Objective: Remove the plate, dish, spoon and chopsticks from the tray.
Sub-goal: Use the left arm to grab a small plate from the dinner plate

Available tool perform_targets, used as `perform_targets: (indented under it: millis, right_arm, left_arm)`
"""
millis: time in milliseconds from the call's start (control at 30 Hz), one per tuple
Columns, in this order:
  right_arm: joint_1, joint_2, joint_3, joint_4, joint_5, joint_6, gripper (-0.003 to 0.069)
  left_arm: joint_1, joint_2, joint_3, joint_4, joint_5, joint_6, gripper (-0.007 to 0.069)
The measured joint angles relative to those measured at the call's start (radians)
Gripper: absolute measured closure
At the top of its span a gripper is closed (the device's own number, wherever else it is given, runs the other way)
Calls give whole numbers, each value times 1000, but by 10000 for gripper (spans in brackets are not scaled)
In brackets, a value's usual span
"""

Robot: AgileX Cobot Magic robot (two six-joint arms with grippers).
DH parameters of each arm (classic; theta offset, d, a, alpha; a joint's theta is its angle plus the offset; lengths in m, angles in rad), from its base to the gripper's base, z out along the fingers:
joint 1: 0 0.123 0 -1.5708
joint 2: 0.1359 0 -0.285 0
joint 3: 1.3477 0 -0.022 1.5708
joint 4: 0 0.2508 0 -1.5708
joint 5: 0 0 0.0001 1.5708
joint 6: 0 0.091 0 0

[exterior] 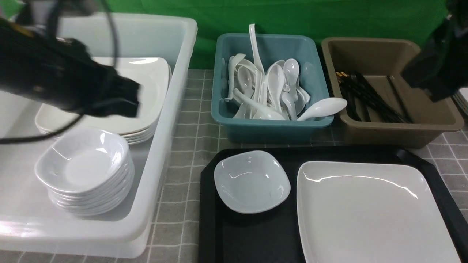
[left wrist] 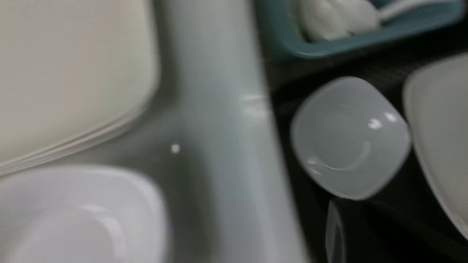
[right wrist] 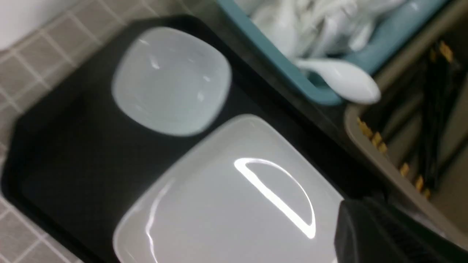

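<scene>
On the black tray (exterior: 256,233) at the front, 1 small dish (exterior: 252,181) sits just beside the big square plate (exterior: 369,212). 1 spoon (exterior: 323,107) lies across the front rim of the teal tub (exterior: 274,128), and the chopsticks (exterior: 369,96) lie in the brown tub (exterior: 398,133). The left gripper (exterior: 133,100) hangs blurred over the white bin (exterior: 177,91); its jaws are nearly shut. The right gripper (exterior: 437,91) hangs closed above the brown tub.
</scene>
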Motion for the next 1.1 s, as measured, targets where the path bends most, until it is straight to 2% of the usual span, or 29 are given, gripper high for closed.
perform_targets:
  millis: [100,167,267,333,467,667,800,900,1000,1033,1067,1100]
  right_arm:
    - [-85,-39,99,0,-1,1,634]
    - [-130,-60,188,0,-2,1,634]
    - [-163,-78,288,8,-3,1,634]
    - [-170,-96,368,31,-9,0,634]
    - [-170,-125,453,90,-43,-15,636]
    - [-170,-143,484,154,-75,-32,635]
    - [-170,-144,484,165,-91,-33,635]
    - [-170,-144,484,181,-95,-33,635]
    - [-170,-144,484,186,-96,-33,635]
    - [-170,-144,484,189,-97,-34,635]
    - [-170,-144,484,189,-97,-36,635]
    - [-170,-144,484,193,-98,-44,635]
  left_arm:
    - [-231,98,-8,89,-61,-58,616]
    - [-343,189,-16,166,-106,-77,617]
    - [-447,286,-23,264,-128,-106,607]
    - [-502,364,-25,359,-137,-155,572]
    - [-532,457,-25,473,-155,-223,459]
    - [-534,546,-29,591,-239,-247,200]
    - [-534,577,-29,624,-266,-261,138]
    - [-534,592,-29,651,-274,-275,151]
    - [-534,592,-29,659,-276,-283,223]
    - [-535,591,-29,666,-277,-284,329]
    - [-534,591,-29,666,-280,-283,342]
    - [-538,581,-33,676,-288,-284,454]
